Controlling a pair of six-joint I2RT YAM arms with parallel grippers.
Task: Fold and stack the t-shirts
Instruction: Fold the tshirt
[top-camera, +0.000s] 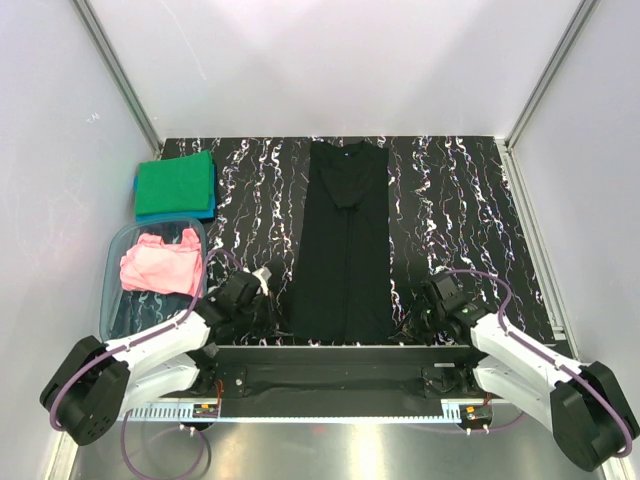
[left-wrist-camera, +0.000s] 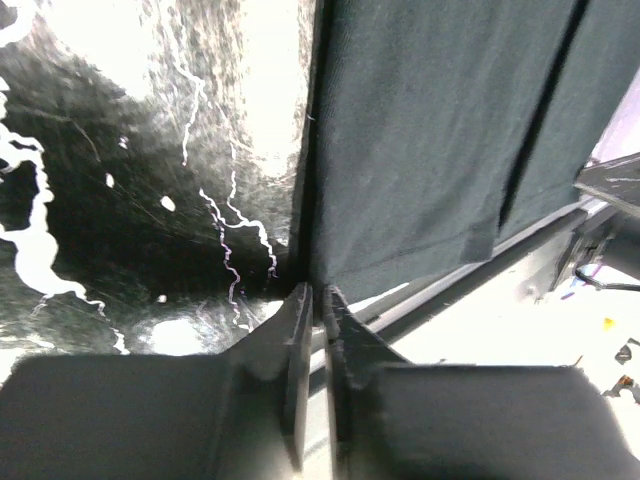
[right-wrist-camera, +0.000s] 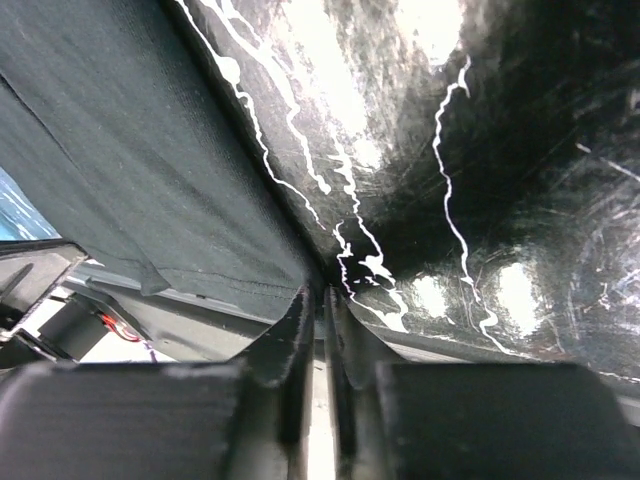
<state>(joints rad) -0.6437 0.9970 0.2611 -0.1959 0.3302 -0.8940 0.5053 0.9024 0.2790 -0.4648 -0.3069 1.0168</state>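
— Marbled black bench (top-camera: 450, 200), white walls round it. From above?

— Black t-shirt (top-camera: 345, 250) flat down the middle: long, narrow, sides folded in, collar at the far end. Far left, green t-shirt (top-camera: 175, 182) folded on top of blue t-shirt (top-camera: 180, 215). Nearer, pink t-shirt (top-camera: 160, 265) crumpled inside clear tub (top-camera: 112, 300). Left arm (top-camera: 170, 342) and right arm (top-camera: 520, 350) low, one each side of the black shirt's near end.

— Left wrist?

— Left fingers (left-wrist-camera: 296, 330) pressed together, only a thin slit between. Tips right at the near left corner of the hem, which lies flat. Cannot tell whether any cloth is caught.

— Right wrist?

— Right fingers (right-wrist-camera: 290, 330) the same: pressed together, thin slit, tips at the shirt's other near corner where the cloth edge meets the bench. Cloth between them or not, cannot tell.
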